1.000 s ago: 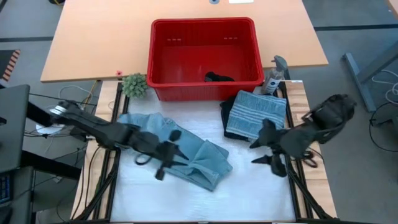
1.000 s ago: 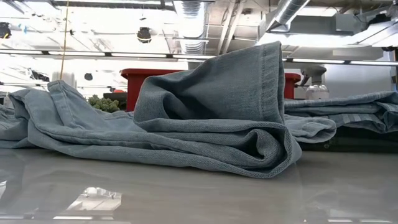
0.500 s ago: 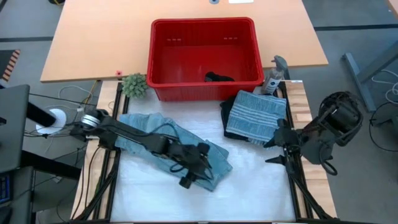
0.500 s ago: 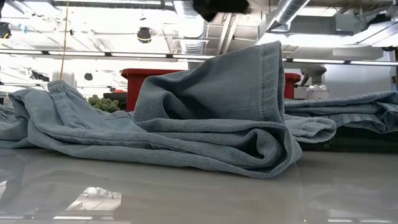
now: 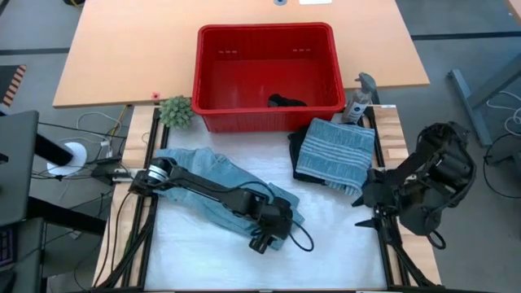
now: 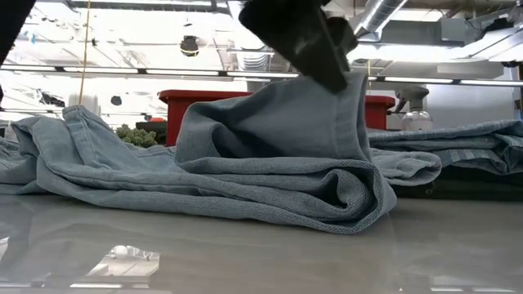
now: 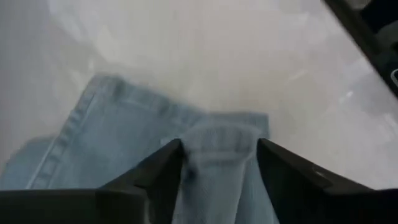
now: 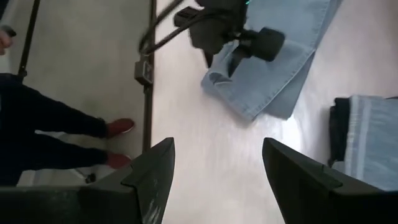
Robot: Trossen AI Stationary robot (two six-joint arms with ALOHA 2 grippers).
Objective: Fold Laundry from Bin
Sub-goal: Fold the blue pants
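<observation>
Light blue denim jeans [image 5: 213, 181] lie crumpled across the white mat, with a raised fold [image 6: 278, 114] at their right near end. My left gripper [image 7: 219, 155] stands open over that fold, slanting down, one finger on either side of it. A striped blue-grey cloth [image 5: 340, 149] lies folded on a black garment [image 5: 298, 156] at the right. The red bin [image 5: 264, 30] behind holds one black piece [image 5: 286, 102]. My right gripper [image 8: 214, 180] hangs open above the mat's right edge, with nothing between its fingers. My left gripper straddles the raised denim fold [image 7: 217, 146] from above, slanting down toward the mat's near right. The fold fills the gap between the two fingers [image 7: 163, 168]. Whether they touch the cloth, I cannot tell. The jeans lie on the mat.
A small green plant [image 5: 176, 111] stands left of the bin and a spray bottle [image 5: 358, 98] right of it. Bare mat [image 5: 326, 244] lies near the front edge. A person's legs and red shoes [image 8: 118, 127] show beside the table.
My left gripper has swept from the jeans' middle toward the table's right and near edges and has come down over the raised fold, tipping more steeply. My right gripper has drawn back toward the right edge. The jeans lie as before.
</observation>
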